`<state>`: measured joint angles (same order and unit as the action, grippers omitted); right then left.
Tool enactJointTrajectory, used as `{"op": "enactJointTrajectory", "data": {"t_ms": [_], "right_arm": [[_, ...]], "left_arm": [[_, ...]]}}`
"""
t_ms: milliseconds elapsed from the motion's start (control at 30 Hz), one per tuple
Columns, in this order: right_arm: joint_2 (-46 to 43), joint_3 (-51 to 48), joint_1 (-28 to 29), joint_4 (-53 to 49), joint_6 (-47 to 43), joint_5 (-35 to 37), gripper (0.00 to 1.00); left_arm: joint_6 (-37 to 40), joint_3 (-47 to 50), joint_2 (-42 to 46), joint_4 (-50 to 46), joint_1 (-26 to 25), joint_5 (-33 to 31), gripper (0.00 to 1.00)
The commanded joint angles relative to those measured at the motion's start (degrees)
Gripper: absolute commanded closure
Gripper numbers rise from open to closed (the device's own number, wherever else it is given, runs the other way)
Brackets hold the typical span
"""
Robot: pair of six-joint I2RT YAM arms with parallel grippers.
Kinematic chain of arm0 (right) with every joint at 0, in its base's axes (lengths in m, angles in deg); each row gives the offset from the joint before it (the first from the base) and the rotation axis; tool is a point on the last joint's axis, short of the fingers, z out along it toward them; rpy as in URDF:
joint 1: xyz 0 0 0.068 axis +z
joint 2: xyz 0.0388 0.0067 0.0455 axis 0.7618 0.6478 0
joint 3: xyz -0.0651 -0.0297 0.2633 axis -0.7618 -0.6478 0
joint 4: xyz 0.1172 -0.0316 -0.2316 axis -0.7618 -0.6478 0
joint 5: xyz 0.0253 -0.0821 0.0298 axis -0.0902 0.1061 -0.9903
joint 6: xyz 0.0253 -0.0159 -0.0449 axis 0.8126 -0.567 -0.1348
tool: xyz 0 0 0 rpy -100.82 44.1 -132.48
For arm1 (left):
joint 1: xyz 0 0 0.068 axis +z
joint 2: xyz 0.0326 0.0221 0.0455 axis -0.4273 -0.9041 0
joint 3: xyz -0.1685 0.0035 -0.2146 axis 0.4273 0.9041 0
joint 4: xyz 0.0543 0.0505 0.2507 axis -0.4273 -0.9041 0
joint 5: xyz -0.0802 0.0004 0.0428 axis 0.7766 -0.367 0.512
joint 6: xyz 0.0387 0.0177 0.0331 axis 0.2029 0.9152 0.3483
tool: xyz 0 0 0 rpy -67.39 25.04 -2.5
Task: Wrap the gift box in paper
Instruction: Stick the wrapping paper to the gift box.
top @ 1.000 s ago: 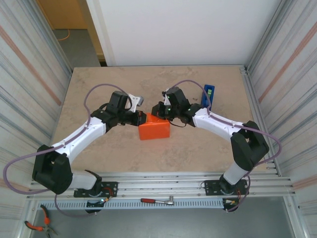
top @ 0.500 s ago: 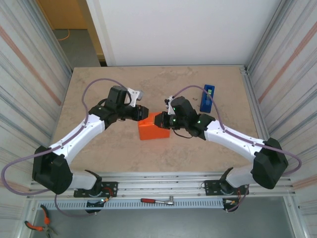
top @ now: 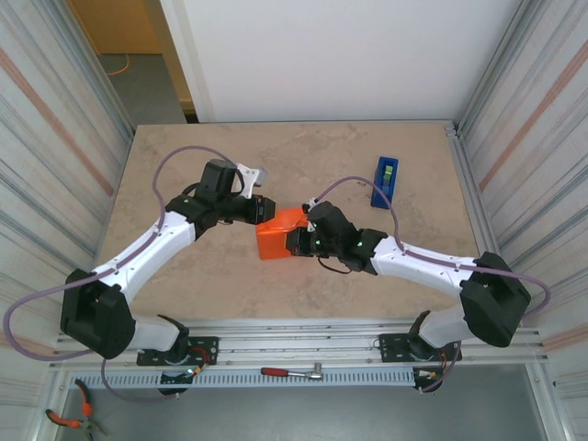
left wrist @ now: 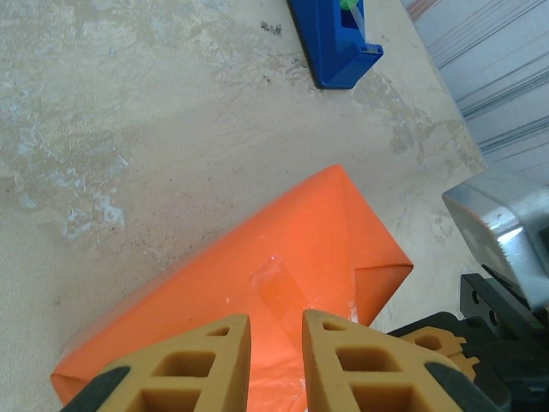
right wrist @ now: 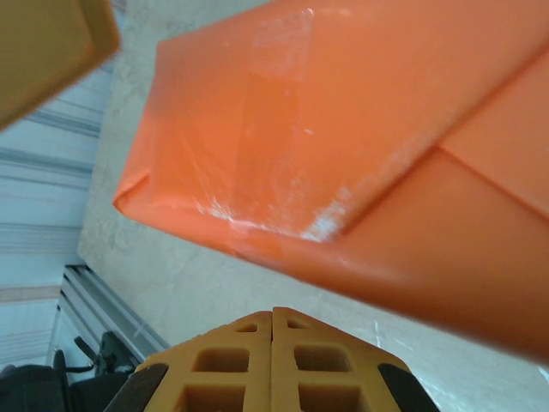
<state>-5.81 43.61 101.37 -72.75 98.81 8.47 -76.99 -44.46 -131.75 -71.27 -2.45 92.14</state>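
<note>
Top external: orange paper [top: 274, 241] is folded around the gift box, which is hidden inside. The parcel sits mid-surface [top: 184, 165] between both arms, with the blue tape dispenser [top: 385, 181] well apart at far right. Left wrist: left fingers [left wrist: 319, 330] stand a narrow gap apart with nothing between them, over the parcel's top near a clear tape strip [left wrist: 279, 287]. Right wrist: right fingers [right wrist: 279, 326] are pressed together and empty, just below the parcel's lower edge.
</note>
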Motion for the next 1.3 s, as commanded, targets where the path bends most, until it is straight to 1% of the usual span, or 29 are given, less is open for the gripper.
{"op": "enactJointTrajectory", "data": {"t_ms": [0,67,233,400,500,567,600,633,667,733,800,833,867,900,933,967,1100,1267], "right_arm": [[1.28,-1.1,0.2,6.51,1.35,3.98,1.0],[1.6,-1.48,0.2,8.04,1.1,4.65,1.0],[1.01,-2.35,0.11,9.15,0.98,3.51,1.0],[-3.16,-3.33,0.16,6.15,0.17,1.04,1.0],[-7.55,-3.37,0.18,1.44,-1.71,1.05,1.0],[-11.15,-3.14,0.11,-3.38,-3.56,2.4,0.99],[-12.55,-2.96,0.02,-6.22,-4.46,3.26,0.92],[-14.54,-2.83,-0.15,-8.87,-5.58,4.22,0.8],[-16.19,-2.82,-0.53,-11.41,-6.51,5.3,0.64],[-19.14,-3.21,-1.75,-15.93,-7.6,7.29,0.41],[-21.89,-4.29,-4.25,-18.74,-8.45,6.55,0.27],[-22.95,-5.02,-5.8,-19.94,-8.73,6.04,0.19],[-24.5,-5.59,-7.05,-20.77,-9.02,5.39,0.13],[-25.67,-6.42,-8.62,-21.77,-9.67,4.43,0.06],[-26.49,-6.81,-9.99,-22.87,-10.26,3.79,0.02],[-27.19,-7.31,-10.8,-23.67,-10.67,3.52,0.01],[-28.7,-9.02,-13.05,-25.41,-13.4,2.77,0.01],[-26.48,-10.76,-13.07,-24.1,-14.42,1.73,0.01]], "left_arm": [[-0.72,1.65,-0.33,1.01,-0.28,0.86,0.77],[-0.72,2.27,-0.29,1.15,-0.29,0.76,0.77],[-0.7,2.39,0.16,1.29,-0.29,0.3,0.76],[0.66,0.32,1.87,-0.69,1.5,-0.98,0.72],[0.73,0.16,4.76,-0.69,3.25,-1.24,0.64],[0.7,0.88,7.4,-0.31,3.99,-2.24,0.56],[0.6,1.48,8.62,-0.01,4.13,-2.78,0.52],[0.35,2.48,10.18,0.59,4.18,-3.33,0.45],[0.04,3.69,11.69,1.09,4.19,-4.02,0.38],[-0.95,6.59,14.59,2.32,4.18,-4.68,0.3],[-1.87,9.79,17.4,3.14,4.19,-5.44,0.24],[-2.46,11.74,19.12,3.63,4.18,-6.15,0.19],[-2.93,13.61,20.63,4.08,4.16,-6.9,0.02],[-3.52,15.62,22.45,4.57,4.22,-7.65,0.01],[-4.15,17.35,24.13,4.66,4.11,-8.4,0.01],[-4.76,19.09,25.59,4.76,4.17,-8.86,0.01],[-8.06,26.25,32.05,5.33,4.11,-10.02,0.01],[-12.58,34.0,36.91,7.3,2.8,-11.19,0.01]]}}
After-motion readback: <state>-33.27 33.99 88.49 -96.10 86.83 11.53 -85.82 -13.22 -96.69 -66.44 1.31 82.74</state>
